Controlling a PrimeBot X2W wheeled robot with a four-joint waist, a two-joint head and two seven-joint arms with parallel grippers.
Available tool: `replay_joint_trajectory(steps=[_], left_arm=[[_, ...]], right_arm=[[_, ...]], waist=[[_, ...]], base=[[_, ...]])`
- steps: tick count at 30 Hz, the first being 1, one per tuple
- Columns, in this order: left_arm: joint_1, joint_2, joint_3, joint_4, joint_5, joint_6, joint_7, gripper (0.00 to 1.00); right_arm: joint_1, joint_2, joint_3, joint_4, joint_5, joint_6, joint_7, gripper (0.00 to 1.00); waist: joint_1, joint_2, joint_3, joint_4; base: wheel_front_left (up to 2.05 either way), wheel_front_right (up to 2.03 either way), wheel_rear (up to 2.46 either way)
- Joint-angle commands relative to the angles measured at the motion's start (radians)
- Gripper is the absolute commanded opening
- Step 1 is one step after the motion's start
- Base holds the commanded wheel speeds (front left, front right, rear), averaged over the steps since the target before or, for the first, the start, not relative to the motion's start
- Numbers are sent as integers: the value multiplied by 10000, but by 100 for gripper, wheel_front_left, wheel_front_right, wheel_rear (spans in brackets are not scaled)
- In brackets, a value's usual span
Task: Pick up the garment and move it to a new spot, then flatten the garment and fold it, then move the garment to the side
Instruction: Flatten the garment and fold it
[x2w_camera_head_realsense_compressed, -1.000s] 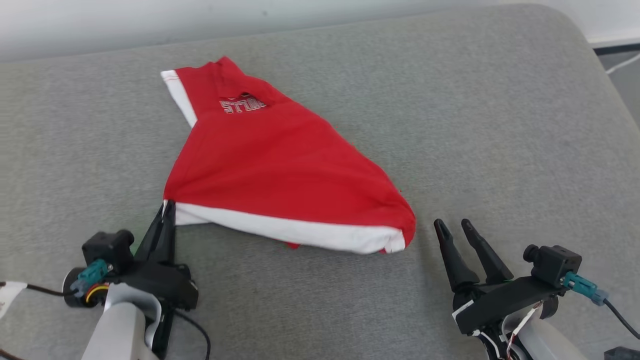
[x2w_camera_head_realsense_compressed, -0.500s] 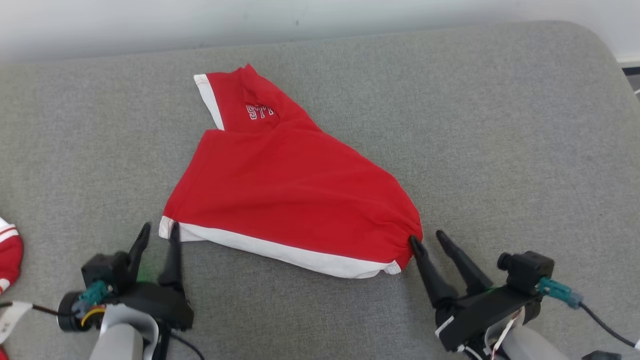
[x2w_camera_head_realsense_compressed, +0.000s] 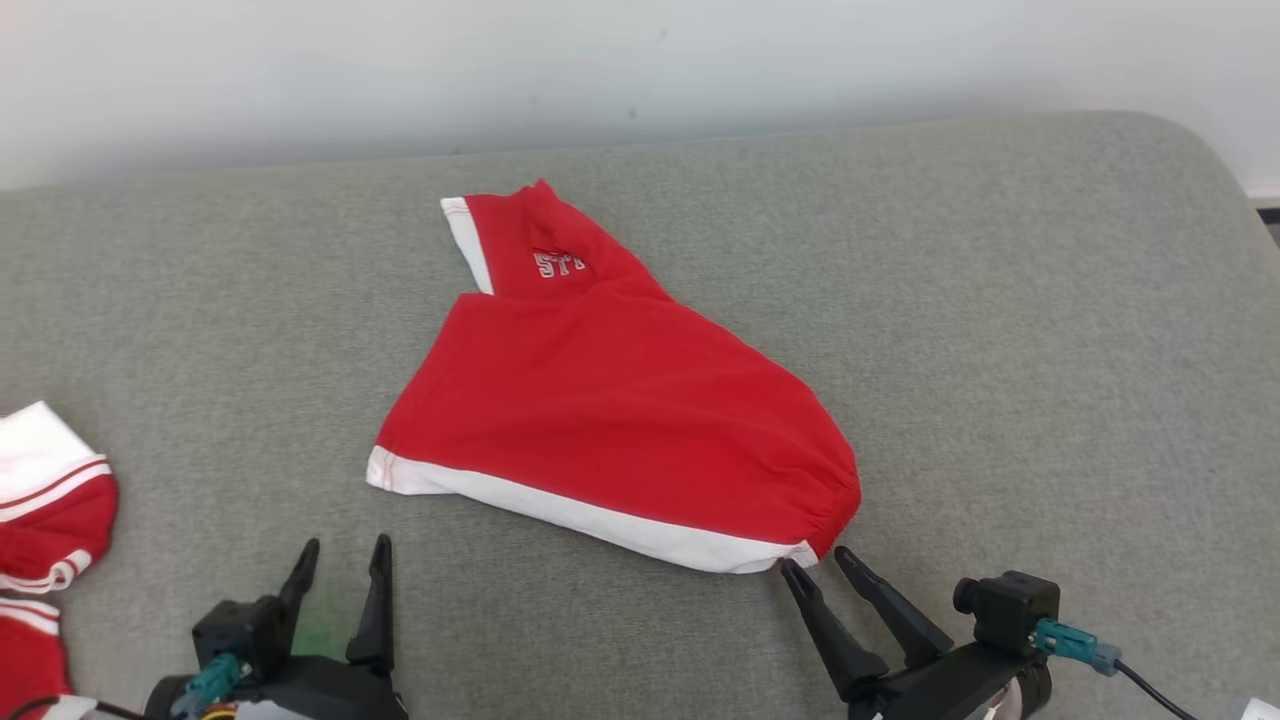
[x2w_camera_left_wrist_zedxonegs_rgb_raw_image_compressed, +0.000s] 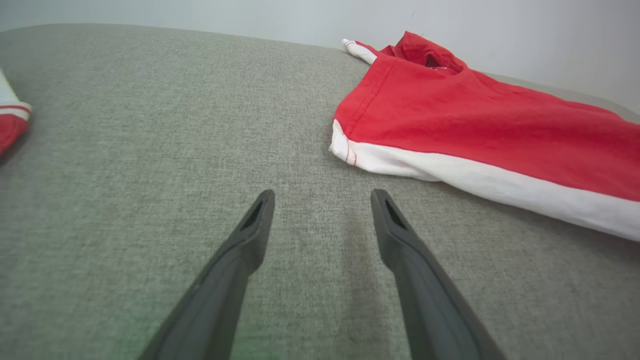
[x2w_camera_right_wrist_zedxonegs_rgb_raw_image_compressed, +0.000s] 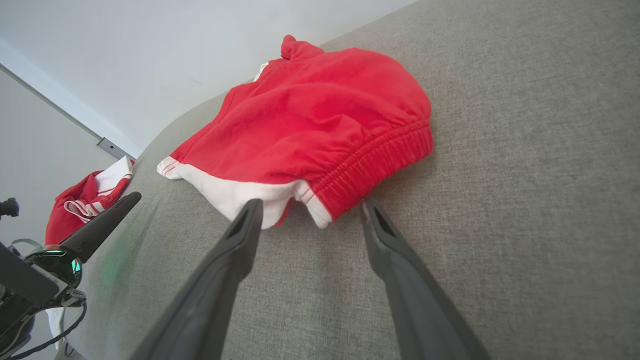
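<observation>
The left gripper (x2w_camera_head_realsense_compressed: 345, 545) has let go of the red shorts (x2w_camera_head_realsense_compressed: 620, 400). A moment ago its jaws were pinched on the near left corner of the shorts. Now they stand wide apart and have pulled back, so grey cushion (x2w_camera_head_realsense_compressed: 1050, 350) shows between them and that corner. The robot's head has also tipped, so the whole head view has slid.

The right gripper (x2w_camera_head_realsense_compressed: 812, 558) has its jaws apart too. Its tips sit just beside the near right corner of the shorts, by the stretchy waistband (x2w_camera_right_wrist_zedxonegs_rgb_raw_image_compressed: 380, 160). Whether they touch the cloth cannot be told. Nothing is held by either gripper.

The shorts lie on the cushion in their new spot, so the moving step looks done. Flattening looks like the step in hand. The waistband end is puffed up and one leg is folded over at the far side. The white band (x2w_camera_head_realsense_compressed: 600, 520) runs along the near side.

The next move likely calls for each gripper to pinch a near corner and pull the cloth out smooth.

There is lots of bare cushion to the right of the shorts and in front of them. Behind the shorts the cushion ends near the wall (x2w_camera_head_realsense_compressed: 600, 70), so there is less room there. A red and white garment (x2w_camera_head_realsense_compressed: 45, 500) lies well apart to the left of the shorts.
</observation>
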Motion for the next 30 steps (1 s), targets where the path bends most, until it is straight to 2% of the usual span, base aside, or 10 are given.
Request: replay_joint_trajectory(steps=[1, 17, 30], left_arm=[[221, -1, -61, -39, -54, 40, -5, 100], [348, 0, -340, -262, -12, -12, -4, 100], [293, -1, -456, -195, -160, -20, -4, 100]], right_arm=[[81, -15, -96, 141, 71, 0, 0, 100], [34, 367, -482, 638, -128, -1, 0, 100], [254, 134, -838, 641, -576, 0, 0, 100]], waist=[[0, 0, -115, 170], [0, 0, -37, 767], [0, 0, 71, 723]], base=[[0, 0, 0], [0, 0, 0], [0, 0, 0]])
